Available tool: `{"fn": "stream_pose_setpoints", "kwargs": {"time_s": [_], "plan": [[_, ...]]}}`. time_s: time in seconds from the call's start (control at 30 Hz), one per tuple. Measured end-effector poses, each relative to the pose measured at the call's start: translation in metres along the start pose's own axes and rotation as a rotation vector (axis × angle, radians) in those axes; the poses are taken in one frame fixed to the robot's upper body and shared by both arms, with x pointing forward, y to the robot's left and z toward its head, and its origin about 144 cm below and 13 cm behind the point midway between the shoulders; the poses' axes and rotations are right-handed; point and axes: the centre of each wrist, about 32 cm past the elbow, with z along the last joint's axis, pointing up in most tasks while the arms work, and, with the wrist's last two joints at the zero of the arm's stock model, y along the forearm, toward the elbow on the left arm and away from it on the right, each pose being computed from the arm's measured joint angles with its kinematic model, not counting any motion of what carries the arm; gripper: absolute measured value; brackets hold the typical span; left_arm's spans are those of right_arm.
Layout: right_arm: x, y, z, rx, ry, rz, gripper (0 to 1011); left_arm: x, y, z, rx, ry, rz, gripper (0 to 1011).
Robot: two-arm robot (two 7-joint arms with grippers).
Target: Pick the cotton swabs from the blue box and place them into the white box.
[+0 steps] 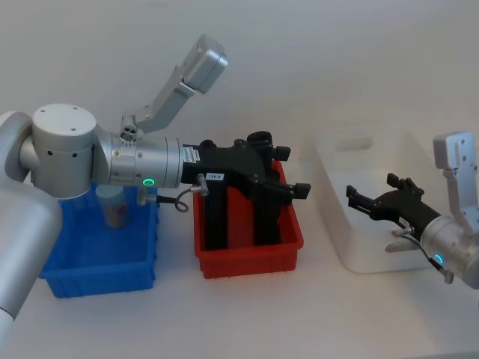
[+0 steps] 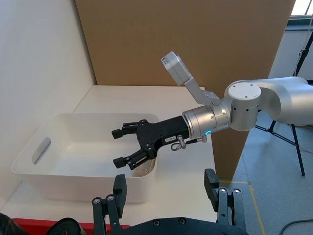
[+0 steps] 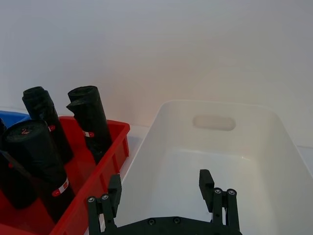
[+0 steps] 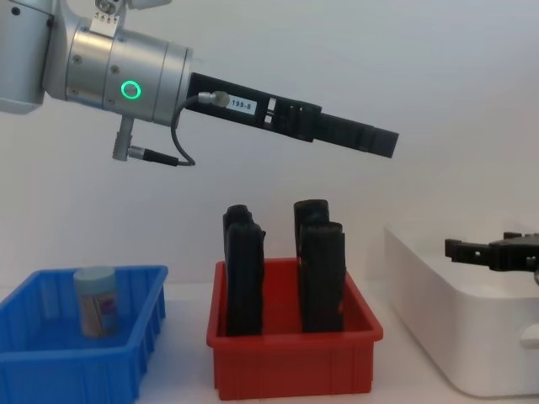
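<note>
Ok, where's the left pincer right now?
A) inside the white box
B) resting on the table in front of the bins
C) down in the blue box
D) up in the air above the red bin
D: in the chest view the left pincer hangs open and empty, high above the red bin, while a jar of cotton swabs stands in the blue box.

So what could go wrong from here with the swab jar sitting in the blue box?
The left gripper is open over the red bin, whose black rolls stand tall; dropping early while heading for the cotton swabs in the blue box could knock them. The right gripper hangs open over the white box, so a delivery there might clash with it.
</note>
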Motion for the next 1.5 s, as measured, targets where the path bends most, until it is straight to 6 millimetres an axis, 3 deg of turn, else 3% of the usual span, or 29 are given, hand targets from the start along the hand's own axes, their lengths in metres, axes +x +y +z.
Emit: {"fn": "stream_pose_setpoints", "kwargs": {"time_s": [0.87,1.5], "plan": [[-0.004,-0.006,0.0,0.024,-0.013,-0.004,1001,-0.003,-0.001,-0.004,-0.001,-0.004,0.023,1004],[-0.035,-0.048,-0.006,0.084,-0.041,-0.02,1001,-0.029,-0.007,-0.037,-0.013,-0.043,0.217,1004]]}}
